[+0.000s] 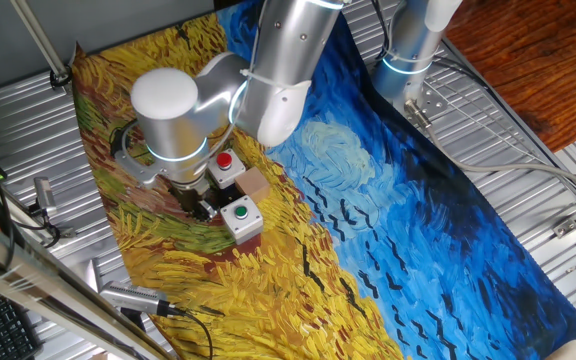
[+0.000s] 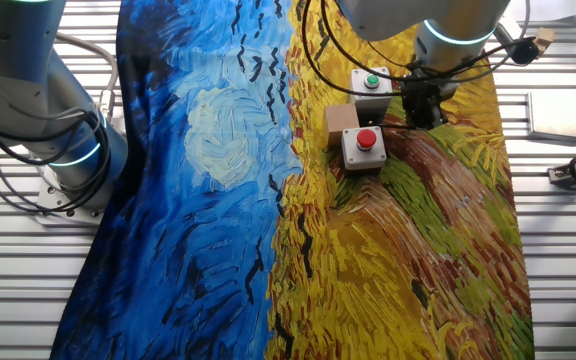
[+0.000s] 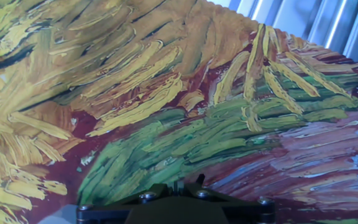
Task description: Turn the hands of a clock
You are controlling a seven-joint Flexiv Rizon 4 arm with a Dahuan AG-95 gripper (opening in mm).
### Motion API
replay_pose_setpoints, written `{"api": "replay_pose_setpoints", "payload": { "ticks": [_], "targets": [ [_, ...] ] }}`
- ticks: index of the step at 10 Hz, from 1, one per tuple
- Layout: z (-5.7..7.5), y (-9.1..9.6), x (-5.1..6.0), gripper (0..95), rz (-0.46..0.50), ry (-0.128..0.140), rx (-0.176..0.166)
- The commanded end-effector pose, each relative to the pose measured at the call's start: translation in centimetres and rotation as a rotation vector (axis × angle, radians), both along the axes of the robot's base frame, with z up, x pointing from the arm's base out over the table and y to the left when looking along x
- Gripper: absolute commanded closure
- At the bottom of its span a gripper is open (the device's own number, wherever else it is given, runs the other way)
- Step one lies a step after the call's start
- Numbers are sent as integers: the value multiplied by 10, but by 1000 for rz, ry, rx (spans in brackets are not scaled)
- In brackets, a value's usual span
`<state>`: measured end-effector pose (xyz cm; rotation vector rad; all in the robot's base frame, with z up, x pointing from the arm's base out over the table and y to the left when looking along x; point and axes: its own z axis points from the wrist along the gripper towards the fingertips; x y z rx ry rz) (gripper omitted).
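No clock and no C-clamp show in any view. My gripper [image 1: 201, 206] hangs low over the painted cloth, just left of a grey box with a green button [image 1: 240, 214] and in front of a grey box with a red button [image 1: 226, 164]. In the other fixed view the gripper [image 2: 424, 108] is to the right of both boxes [image 2: 372, 82] [image 2: 365, 142]. In the hand view the black fingertips [image 3: 180, 184] meet at the bottom edge with nothing between them, and only cloth lies ahead.
A small brown block [image 1: 256, 183] stands between the two button boxes, also in the other fixed view [image 2: 341, 118]. A second robot base [image 1: 408, 55] stands at the table's far edge. Tools lie on the slatted metal beside the cloth [image 1: 138, 298].
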<state>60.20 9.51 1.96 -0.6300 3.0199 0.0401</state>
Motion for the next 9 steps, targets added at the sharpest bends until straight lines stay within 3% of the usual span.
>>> {"api": "replay_pose_setpoints", "payload": {
  "ticks": [1,9],
  "targets": [
    [1,-3,-1,950,4,1,-6],
    [2,-18,-6,950,25,2,-19]
  ]
}}
